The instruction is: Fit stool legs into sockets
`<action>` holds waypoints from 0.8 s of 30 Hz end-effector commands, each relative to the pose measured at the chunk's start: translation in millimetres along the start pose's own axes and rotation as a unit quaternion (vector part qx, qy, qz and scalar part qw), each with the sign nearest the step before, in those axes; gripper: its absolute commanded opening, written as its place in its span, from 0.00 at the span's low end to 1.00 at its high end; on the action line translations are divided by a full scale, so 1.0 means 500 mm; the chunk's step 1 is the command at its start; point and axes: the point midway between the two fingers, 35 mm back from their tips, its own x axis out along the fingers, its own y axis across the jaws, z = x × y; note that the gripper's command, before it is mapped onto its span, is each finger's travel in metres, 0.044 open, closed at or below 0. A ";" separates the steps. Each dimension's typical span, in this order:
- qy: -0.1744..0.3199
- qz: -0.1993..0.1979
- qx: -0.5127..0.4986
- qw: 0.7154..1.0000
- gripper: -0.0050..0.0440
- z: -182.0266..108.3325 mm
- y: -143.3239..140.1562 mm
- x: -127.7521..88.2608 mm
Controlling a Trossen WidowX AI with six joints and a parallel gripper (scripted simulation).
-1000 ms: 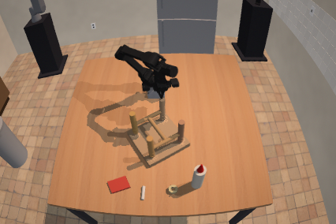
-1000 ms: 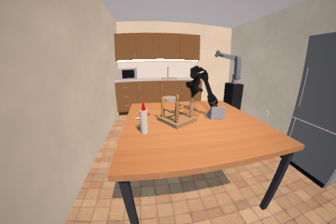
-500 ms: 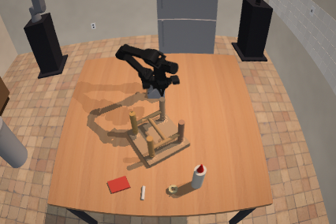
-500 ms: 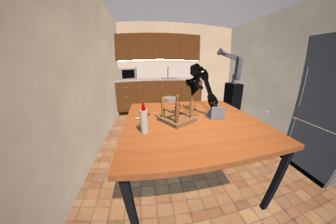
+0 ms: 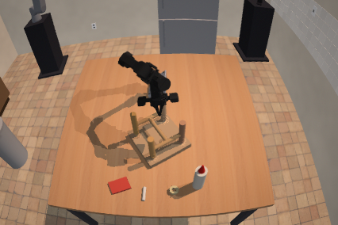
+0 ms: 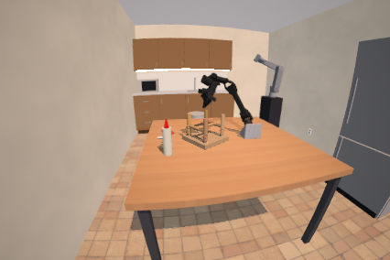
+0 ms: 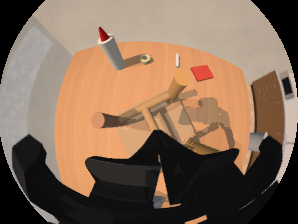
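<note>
The upturned wooden stool [image 5: 159,139] rests on its square seat near the middle of the orange-brown wooden table [image 5: 227,119], legs pointing up. The black parallel-jaw gripper [image 5: 161,112] hangs over the stool, clear of the far leg [image 5: 163,115], its fingers clenched fully together on nothing. On the near side lie a red-capped white glue bottle [image 5: 199,177], a flat red card [image 5: 119,184] and a small white stick [image 5: 144,193].

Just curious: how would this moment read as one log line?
gripper: shut, empty, above stool | stool: upside down | four legs upright
</note>
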 end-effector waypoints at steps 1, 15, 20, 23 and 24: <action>-0.022 -0.016 0.014 1.000 0.10 0.074 -0.031 0.035; -0.045 -0.047 0.036 0.997 0.10 0.162 -0.098 0.089; -0.045 -0.047 0.036 0.997 0.10 0.154 -0.098 0.105; -0.045 -0.047 0.036 0.997 0.10 0.143 -0.100 0.124; -0.045 -0.047 0.036 0.997 0.10 0.140 -0.100 0.130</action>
